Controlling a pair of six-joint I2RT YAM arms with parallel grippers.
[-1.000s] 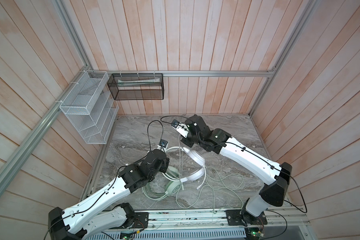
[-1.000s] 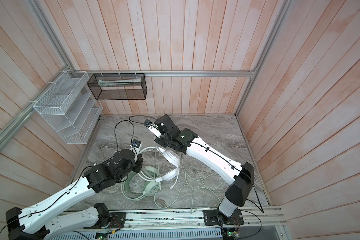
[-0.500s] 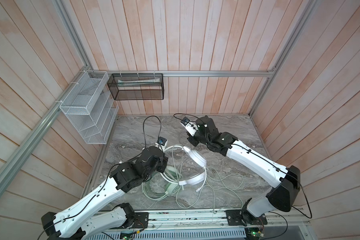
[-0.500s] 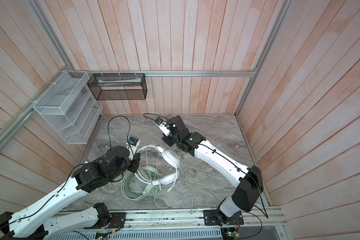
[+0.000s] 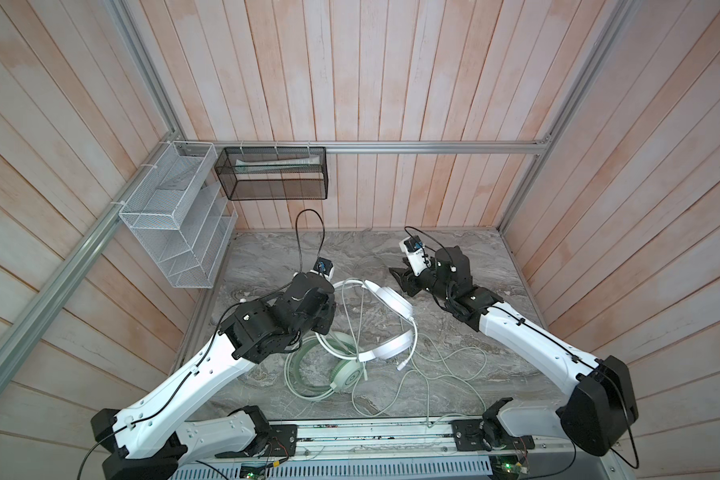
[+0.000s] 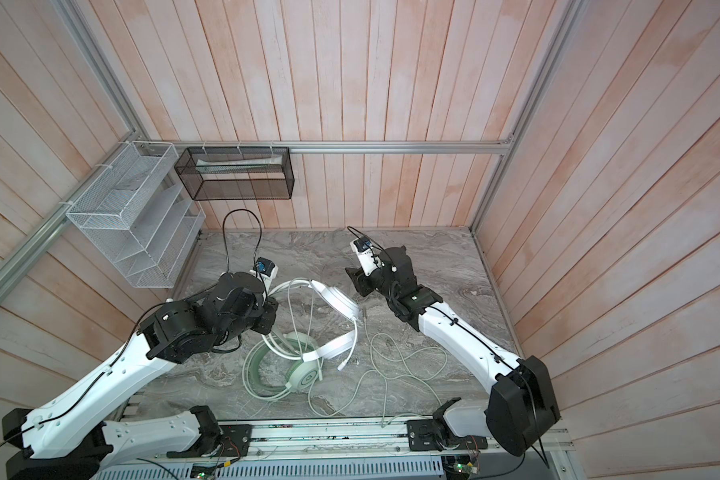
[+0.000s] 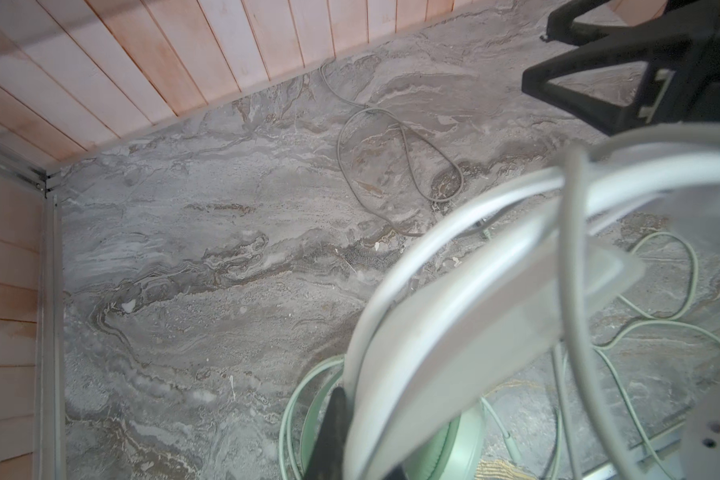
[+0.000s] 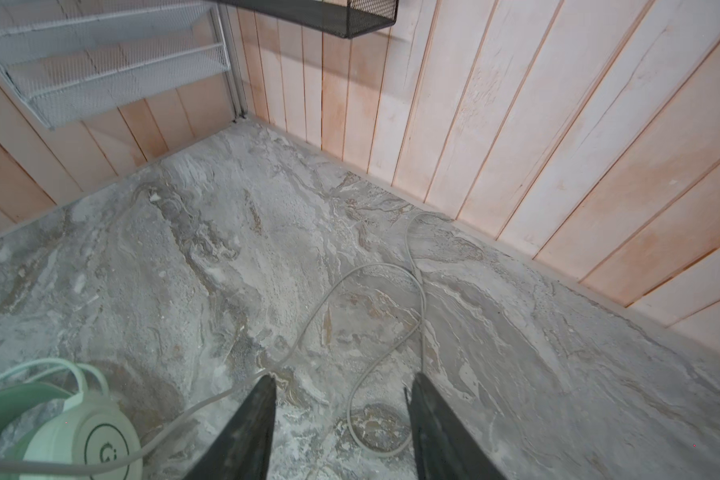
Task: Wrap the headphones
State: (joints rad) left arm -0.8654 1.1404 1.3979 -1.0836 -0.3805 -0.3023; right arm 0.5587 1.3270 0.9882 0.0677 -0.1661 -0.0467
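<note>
My left gripper (image 7: 362, 440) is shut on the headband of the white headphones (image 5: 391, 301) and holds them tilted up off the marble table (image 5: 474, 257). White cable (image 5: 352, 320) hangs in loops over that headband. Under them the mint green headphones (image 5: 346, 376) lie flat, also in the right wrist view (image 8: 96, 444). To the right of the white earcup my right gripper (image 5: 399, 279) stands open and empty just above the table. In its wrist view (image 8: 344, 380) a thin cable loop (image 8: 375, 332) lies on the table between and beyond the fingers.
Loose pale cables (image 5: 445, 370) sprawl over the front right of the table, with a white plug end (image 5: 402, 365). A white wire rack (image 5: 175, 232) hangs on the left wall, a black mesh basket (image 5: 273, 172) on the back wall. Wooden walls enclose the table.
My right gripper has opened and drawn back to the right, away from the white headphones. The left arm has shifted slightly with the headband still in its grip.
</note>
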